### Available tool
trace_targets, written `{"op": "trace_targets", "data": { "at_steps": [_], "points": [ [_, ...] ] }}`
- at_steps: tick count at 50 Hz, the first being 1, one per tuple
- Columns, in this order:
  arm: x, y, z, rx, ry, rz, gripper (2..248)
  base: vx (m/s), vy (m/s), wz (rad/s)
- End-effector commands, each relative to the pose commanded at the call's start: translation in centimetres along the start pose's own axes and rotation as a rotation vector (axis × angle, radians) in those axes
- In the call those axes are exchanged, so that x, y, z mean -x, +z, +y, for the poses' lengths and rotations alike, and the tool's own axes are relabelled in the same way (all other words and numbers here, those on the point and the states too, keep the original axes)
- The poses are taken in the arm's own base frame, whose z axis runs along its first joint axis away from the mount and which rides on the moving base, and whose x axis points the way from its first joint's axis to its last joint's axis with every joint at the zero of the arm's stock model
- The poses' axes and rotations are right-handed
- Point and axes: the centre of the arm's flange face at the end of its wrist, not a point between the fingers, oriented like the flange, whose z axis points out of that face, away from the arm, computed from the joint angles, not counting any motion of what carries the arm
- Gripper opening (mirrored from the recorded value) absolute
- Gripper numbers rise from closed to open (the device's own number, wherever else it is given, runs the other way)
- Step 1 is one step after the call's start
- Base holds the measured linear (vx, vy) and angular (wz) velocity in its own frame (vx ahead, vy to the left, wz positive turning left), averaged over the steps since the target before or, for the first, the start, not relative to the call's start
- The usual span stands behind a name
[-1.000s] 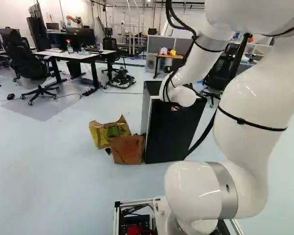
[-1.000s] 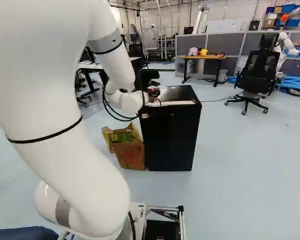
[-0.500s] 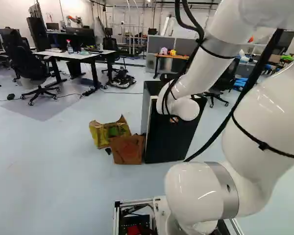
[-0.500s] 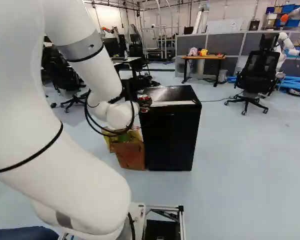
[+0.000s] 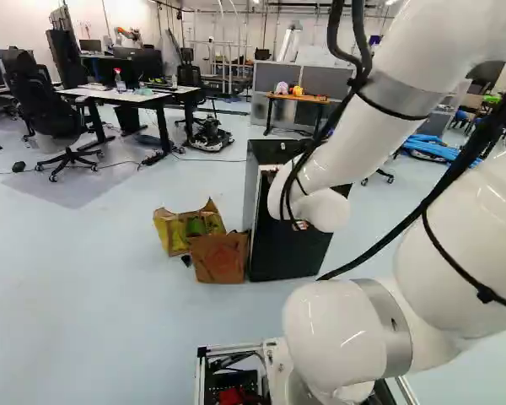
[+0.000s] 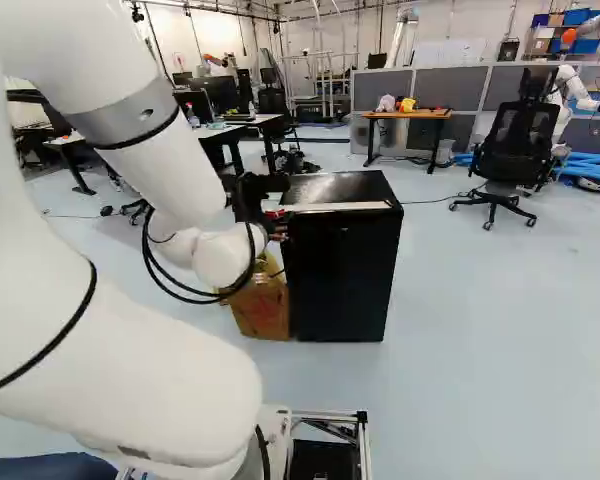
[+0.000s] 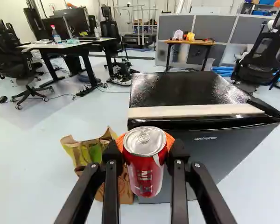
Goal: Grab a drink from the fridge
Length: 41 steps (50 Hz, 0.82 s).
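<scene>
In the right base view my gripper (image 6: 252,193) is partly hidden by the wrist, near the fridge (image 6: 342,265) at its top left edge. The wrist view shows the gripper (image 7: 145,161) shut on a red drink can (image 7: 144,175) with a silver top; the orange pads (image 7: 168,139) show on both sides of it. The can is upright, in front of the black fridge (image 7: 214,149). The fridge's front faces the arm and its door looks closed; a pale strip runs along the top front edge.
Paper bags (image 5: 219,257) stand on the floor against the fridge's left side. Desks (image 5: 131,94) and office chairs (image 5: 67,156) are farther left. A small wooden table (image 6: 408,115) stands behind the fridge, another chair (image 6: 520,150) to the right. Another robot (image 6: 570,90) stands at the far right.
The arm has drawn its wrist back and down, shifting left in the right base view; the can stays held. Neither the base nor the fridge has moved.
</scene>
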Motion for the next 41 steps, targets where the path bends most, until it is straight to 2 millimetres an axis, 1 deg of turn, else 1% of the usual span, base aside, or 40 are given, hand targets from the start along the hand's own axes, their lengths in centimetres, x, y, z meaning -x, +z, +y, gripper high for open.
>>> {"op": "trace_targets", "data": {
  "at_steps": [11, 20, 41],
  "points": [
    [1.1, -1.4, -0.3, -0.011, -0.005, -0.008, 101, 0.0, 0.0, 0.0],
    [1.7, -2.1, -0.5, -0.017, -0.007, -0.012, 101, 0.0, 0.0, 0.0],
    [2.2, -2.7, -0.6, -0.022, -0.009, -0.016, 101, 0.0, 0.0, 0.0]
  ]
}}
